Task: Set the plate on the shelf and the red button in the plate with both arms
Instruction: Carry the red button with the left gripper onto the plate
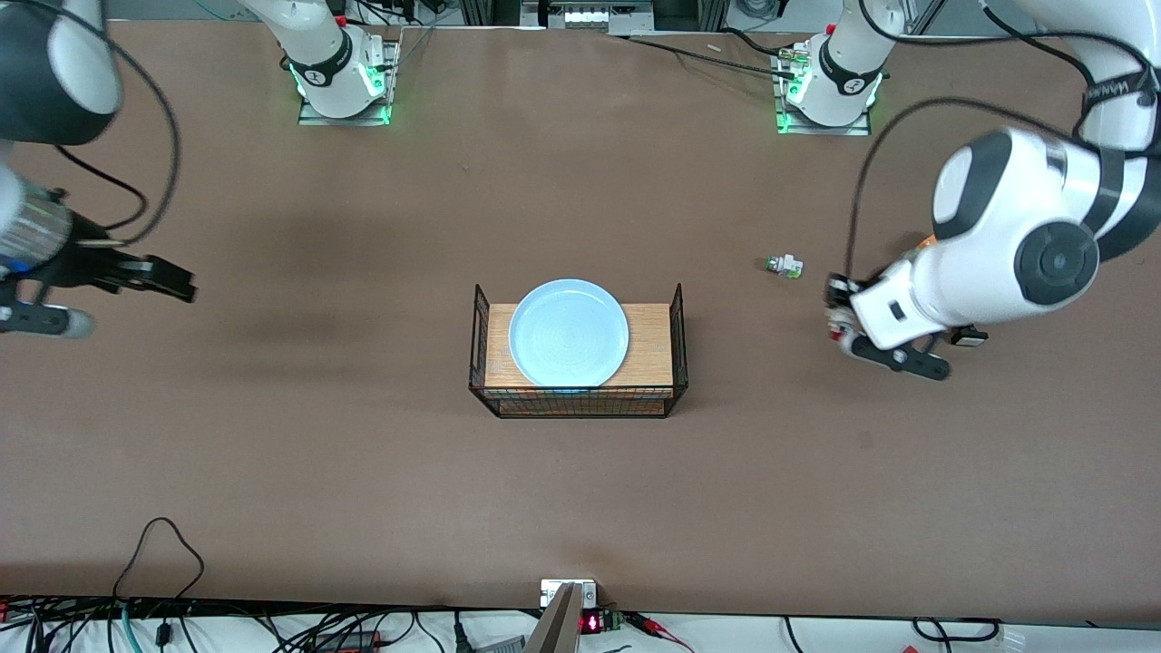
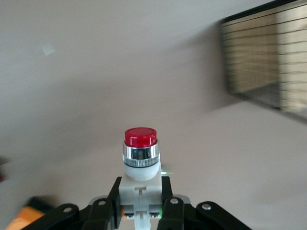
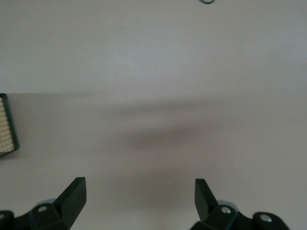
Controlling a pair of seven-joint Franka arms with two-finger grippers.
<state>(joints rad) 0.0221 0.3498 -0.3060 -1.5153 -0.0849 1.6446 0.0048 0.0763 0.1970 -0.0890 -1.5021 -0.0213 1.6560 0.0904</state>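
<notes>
- The left tool pinches the red button over the tabletop.
- The right tool hangs spread.
- The plate rests in the basket.

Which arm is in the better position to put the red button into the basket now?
Left. The left gripper is shut on the red button, over the table toward its own end. The right gripper is open and holds nothing. The plate already lies in the basket.

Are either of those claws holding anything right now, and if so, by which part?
The left claw grips the red button by its whitish body, red cap pointing away. The right claw is open and holds nothing.
</notes>
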